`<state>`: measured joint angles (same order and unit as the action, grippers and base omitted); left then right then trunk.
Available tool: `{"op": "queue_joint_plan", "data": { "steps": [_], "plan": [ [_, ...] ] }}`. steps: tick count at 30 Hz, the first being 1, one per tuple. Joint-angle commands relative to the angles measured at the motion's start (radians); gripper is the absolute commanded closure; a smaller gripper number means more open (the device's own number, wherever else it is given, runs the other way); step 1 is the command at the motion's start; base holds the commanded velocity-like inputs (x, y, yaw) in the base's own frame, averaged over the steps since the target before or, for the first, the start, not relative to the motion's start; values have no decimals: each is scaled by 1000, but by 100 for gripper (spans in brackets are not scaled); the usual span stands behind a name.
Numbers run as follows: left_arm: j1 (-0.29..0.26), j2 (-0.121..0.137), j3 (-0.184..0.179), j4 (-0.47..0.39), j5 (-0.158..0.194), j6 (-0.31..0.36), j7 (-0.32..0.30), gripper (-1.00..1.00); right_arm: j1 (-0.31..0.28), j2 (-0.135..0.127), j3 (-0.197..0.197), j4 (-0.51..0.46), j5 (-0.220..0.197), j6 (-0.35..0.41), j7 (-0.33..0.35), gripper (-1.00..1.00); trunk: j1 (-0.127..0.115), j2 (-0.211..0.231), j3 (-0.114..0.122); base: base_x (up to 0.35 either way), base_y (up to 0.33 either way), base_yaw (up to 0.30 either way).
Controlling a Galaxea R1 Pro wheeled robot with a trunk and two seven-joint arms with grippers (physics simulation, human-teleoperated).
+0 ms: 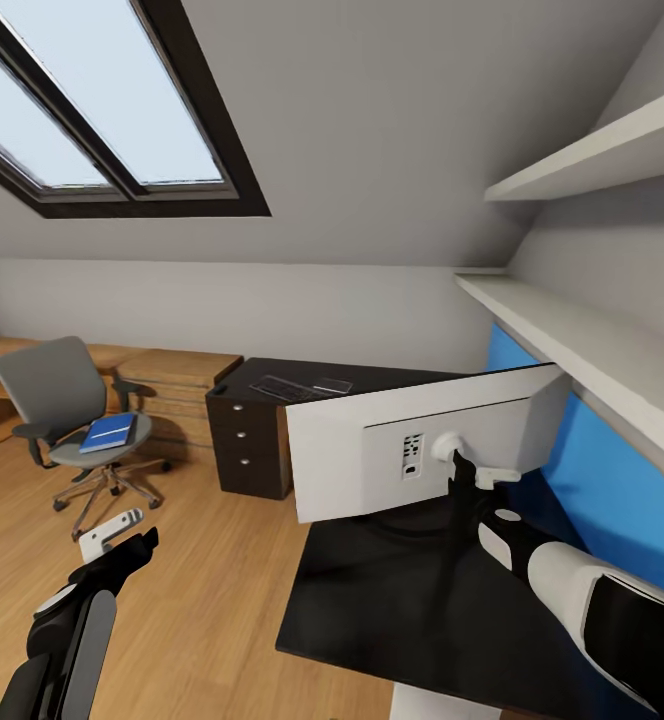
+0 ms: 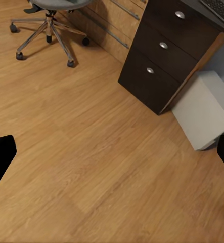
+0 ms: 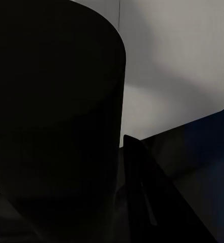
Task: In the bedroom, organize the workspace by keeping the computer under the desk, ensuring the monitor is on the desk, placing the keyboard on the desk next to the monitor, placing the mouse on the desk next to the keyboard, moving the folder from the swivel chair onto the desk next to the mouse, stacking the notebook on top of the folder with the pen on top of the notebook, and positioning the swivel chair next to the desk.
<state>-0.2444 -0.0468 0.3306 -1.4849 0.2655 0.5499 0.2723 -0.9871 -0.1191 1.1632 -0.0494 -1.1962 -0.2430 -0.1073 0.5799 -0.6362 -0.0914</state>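
Note:
The monitor [image 1: 422, 445] shows its pale back and hangs tilted over the near wing of the black desk [image 1: 392, 600]. My right gripper [image 1: 461, 470] is shut on its black stem, which looms dark in the right wrist view [image 3: 56, 111]. The keyboard [image 1: 290, 387] lies on the desk's far wing. Under the desk beside the drawers stands the light-grey computer [image 2: 205, 109]. The swivel chair [image 1: 67, 410] stands at the left on the floor with a blue folder [image 1: 109, 432] on its seat. My left gripper [image 1: 122, 550] hangs open over bare floor.
Black drawers [image 1: 247, 440] close the desk's far end, with a wooden dresser [image 1: 177, 385] behind them. White shelves [image 1: 572, 340] jut out over the desk along the blue wall [image 1: 612, 500]. Open wooden floor [image 2: 91, 167] spreads between chair and desk.

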Motion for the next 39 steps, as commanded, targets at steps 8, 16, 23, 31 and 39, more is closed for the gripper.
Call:
{"op": "queue_joint_plan", "data": {
  "steps": [8, 16, 23, 31, 39],
  "plan": [
    [-1, -1, 1, -1, 10, 4, 7, -100, -1, -1, 4, -5, -3, 0, -9, 100, 0, -2, -2, 13, -17, 0],
    [-1, -1, 1, -1, 9, 4, 7, -100, -1, -1, 4, -6, -3, -1, -9, 100, 0, -2, -2, 1, -1, 0],
    [-1, -1, 1, -1, 11, 4, 7, -100, -1, 1, 1, -9, -3, 6, -5, 100, 0, -2, -2, 0, 0, 0],
    [-1, -1, 1, -1, 11, 4, 7, -100, -1, 0, 3, -9, -3, 2, -4, 100, 0, -2, -2, 39, 0, 0],
    [-1, -1, 1, 0, 11, 5, 7, -100, -1, -1, 2, -9, -3, 2, -5, 100, 0, -2, -2, 2, 0, 0]
  ]
}}
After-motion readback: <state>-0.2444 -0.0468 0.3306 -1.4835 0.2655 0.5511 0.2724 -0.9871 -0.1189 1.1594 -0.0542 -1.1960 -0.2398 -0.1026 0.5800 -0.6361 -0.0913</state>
